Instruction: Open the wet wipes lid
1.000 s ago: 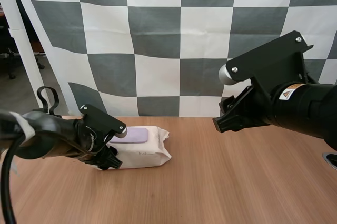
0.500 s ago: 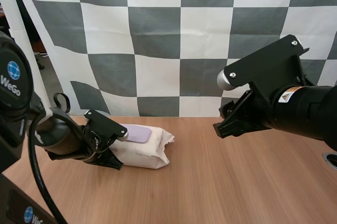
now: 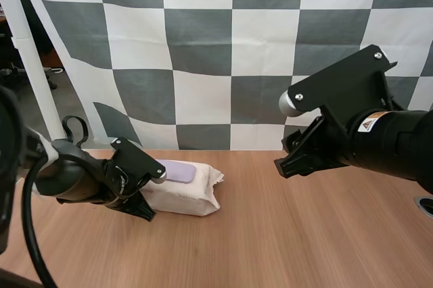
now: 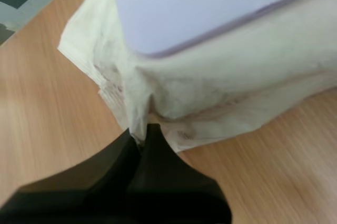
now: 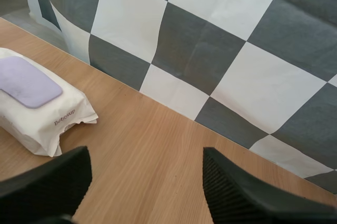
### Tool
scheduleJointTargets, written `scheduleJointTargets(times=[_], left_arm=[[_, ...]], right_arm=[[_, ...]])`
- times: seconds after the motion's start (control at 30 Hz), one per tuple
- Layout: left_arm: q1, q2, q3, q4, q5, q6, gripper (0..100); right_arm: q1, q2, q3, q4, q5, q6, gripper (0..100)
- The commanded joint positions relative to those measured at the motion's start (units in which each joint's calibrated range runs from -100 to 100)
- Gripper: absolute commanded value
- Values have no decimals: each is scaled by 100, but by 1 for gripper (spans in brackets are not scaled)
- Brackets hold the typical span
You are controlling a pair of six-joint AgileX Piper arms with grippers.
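There is one pack of wipes (image 3: 186, 197) on the table (image 3: 304, 234). It lies near the far edge, left of the middle, and its long side runs along that edge. Its one purple lid (image 3: 177, 171) is on top and is shut. There are two grippers. The left gripper (image 4: 141, 137) is pinched tight on the pack's left end flap. The right gripper (image 5: 146, 155) is wide open, up in the air and well apart. The lid lies to its left, so I think this free one should lift it.

The white wet wipes pack (image 3: 186, 197) lies flat on the table (image 3: 304, 234), its lilac lid (image 3: 177, 171) shut.
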State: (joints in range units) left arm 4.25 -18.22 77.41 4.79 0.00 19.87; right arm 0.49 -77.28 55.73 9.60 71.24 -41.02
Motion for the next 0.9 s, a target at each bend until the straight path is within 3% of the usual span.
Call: scheduleJointTargets(times=[0.0,0.23,0.5,0.73,0.8,0.87], left_arm=[[-141,-233,0,7,338,2,0],[-892,-733,0,-240,1165,2,0],[-1527,-751,0,-336,1347,122,0],[-2192,-751,0,-439,1099,224,0],[-2256,-751,0,-422,1009,224,0],[-2227,-751,0,-422,996,202,0]], right_arm=[[-1,-1,7,11,8,0,100],[-1,-1,7,36,8,0,100],[-1,-1,7,22,8,0,100],[-1,-1,7,13,8,0,100],[-1,-1,7,-13,8,0,100],[-1,-1,7,-16,28,0,100]])
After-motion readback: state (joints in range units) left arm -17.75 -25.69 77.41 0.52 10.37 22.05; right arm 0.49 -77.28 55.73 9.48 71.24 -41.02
